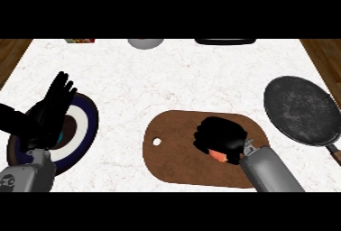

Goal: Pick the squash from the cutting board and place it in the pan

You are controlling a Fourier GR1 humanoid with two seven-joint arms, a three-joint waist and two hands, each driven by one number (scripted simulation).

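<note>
Orange squash (pixel 218 155) enclosed by curled right hand (pixel 220 137) on brown wooden cutting board (pixel 170 149); lift vertically before crossing to dark round pan (pixel 301 110); left hand (pixel 52 106) open

On the white counter (pixel 173 85), the right hand (pixel 221 136) curls over the squash (pixel 218 155) on the brown cutting board (pixel 174 153), only an orange sliver showing. The dark pan (pixel 303 110) lies at two o'clock from the board. At nine o'clock, the left hand (pixel 52 108) rests open, fingers up, over a blue-and-white plate (pixel 85 122).
</note>
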